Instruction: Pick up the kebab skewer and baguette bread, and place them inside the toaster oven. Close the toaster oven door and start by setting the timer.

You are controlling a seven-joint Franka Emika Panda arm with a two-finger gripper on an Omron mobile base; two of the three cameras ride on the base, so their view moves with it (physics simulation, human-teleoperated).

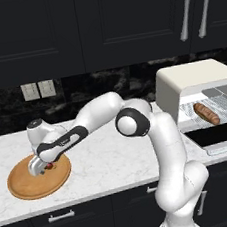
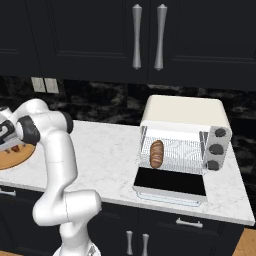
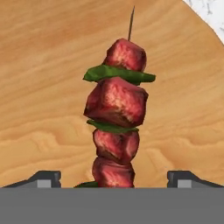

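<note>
The kebab skewer (image 3: 117, 113), red meat chunks with green slices on a thin stick, lies on the round wooden plate (image 3: 43, 65). My gripper (image 3: 114, 177) is low over it and open, one fingertip on each side of the skewer's near end, not touching it. From the left base view the gripper (image 1: 41, 168) hovers over the plate (image 1: 24, 189) with the skewer (image 1: 50, 166) just beside it. The baguette bread (image 2: 156, 153) rests on the wire rack inside the cream toaster oven (image 2: 182, 110). The toaster oven door (image 2: 170, 182) hangs open, folded down flat.
Three dark knobs (image 2: 218, 148) line the oven's right side. The plate (image 2: 12, 157) sits at the counter's left end, the oven (image 1: 191, 75) at the right, with bare marble counter (image 1: 110, 156) between. Dark cabinets hang above.
</note>
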